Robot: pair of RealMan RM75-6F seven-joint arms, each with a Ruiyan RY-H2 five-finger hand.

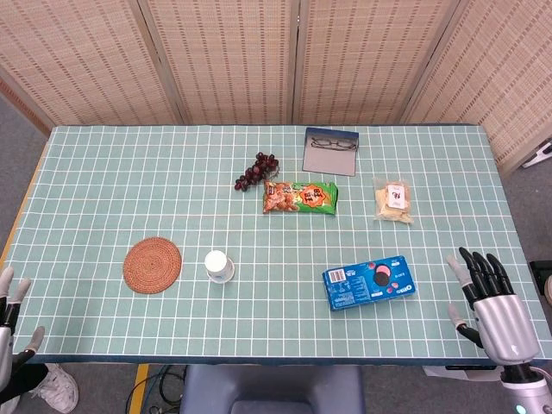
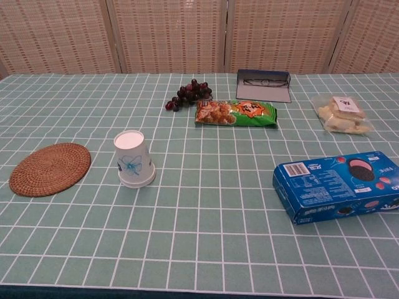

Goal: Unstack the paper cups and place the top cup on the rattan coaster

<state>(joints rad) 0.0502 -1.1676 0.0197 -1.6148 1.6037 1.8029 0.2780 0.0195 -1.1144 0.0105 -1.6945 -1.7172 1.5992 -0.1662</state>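
A white paper cup stack (image 1: 219, 265) (image 2: 133, 159) with a blue flower print stands upside down on the checked tablecloth. The round rattan coaster (image 1: 153, 265) (image 2: 50, 169) lies just to its left, bare. My left hand (image 1: 12, 310) hangs at the table's front left edge, fingers spread, holding nothing. My right hand (image 1: 486, 293) is at the front right edge, fingers apart and empty. Both hands are far from the cups and appear only in the head view.
A blue cookie box (image 1: 369, 281) (image 2: 338, 185) lies front right. Further back are a green snack bag (image 1: 300, 197) (image 2: 236, 113), dark grapes (image 1: 256, 171) (image 2: 187, 94), a clear bag of biscuits (image 1: 393, 200) (image 2: 341, 114) and a glasses case (image 1: 330, 151) (image 2: 263, 85).
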